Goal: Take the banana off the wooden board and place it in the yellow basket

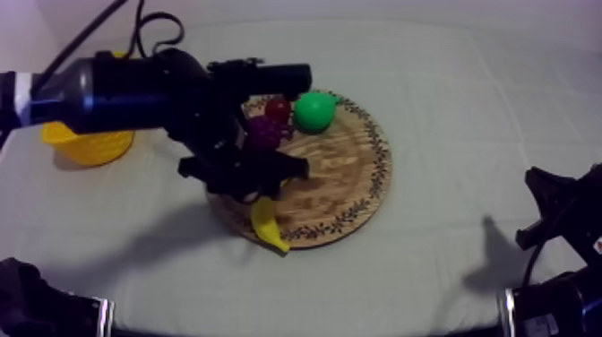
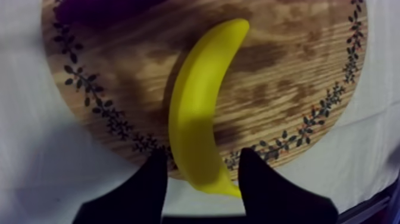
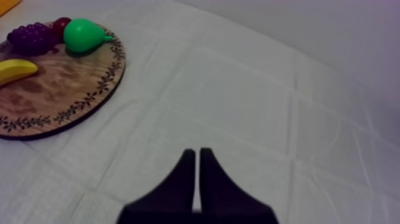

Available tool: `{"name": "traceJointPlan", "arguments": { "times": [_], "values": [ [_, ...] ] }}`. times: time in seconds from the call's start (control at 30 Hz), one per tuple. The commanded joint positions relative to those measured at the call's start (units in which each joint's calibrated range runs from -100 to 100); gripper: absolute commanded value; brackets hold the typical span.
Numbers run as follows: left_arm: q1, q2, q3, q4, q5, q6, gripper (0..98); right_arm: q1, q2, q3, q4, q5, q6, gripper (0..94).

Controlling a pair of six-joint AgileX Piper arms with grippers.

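The yellow banana (image 2: 199,113) lies along the front-left rim of the round wooden board (image 2: 286,65), one end jutting over the cloth. My left gripper (image 2: 199,173) hangs over the other end, open, a black finger (image 2: 149,187) on either side with a gap to the fruit. From above, the left arm reaches in from the upper left, its gripper (image 1: 255,184) over the back end of the banana (image 1: 267,224) on the board (image 1: 354,179). The yellow basket (image 1: 90,143) stands at the far left, behind the arm. My right gripper (image 3: 198,156) is shut on nothing, low at the right (image 1: 555,211).
A green pear (image 1: 315,111), a small red fruit (image 1: 278,109) and purple grapes (image 1: 266,133) sit at the board's back. The right wrist view also has the pear (image 3: 83,36), grapes (image 3: 33,39) and banana (image 3: 15,70). Bare cloth spreads right of the board.
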Motion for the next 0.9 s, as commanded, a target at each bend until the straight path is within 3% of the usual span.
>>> {"name": "traceJointPlan", "arguments": {
  "times": [0.0,0.87],
  "values": [
    [0.2,2.0,-0.7,0.02,0.9,0.2,48.0,0.0,0.0,0.0,0.0,0.0,0.0,0.5],
    [-0.6,11.8,-7.0,0.30,4.9,-0.9,45.0,0.0,0.0,0.0,0.0,0.0,0.0,0.5]
  ]
}}
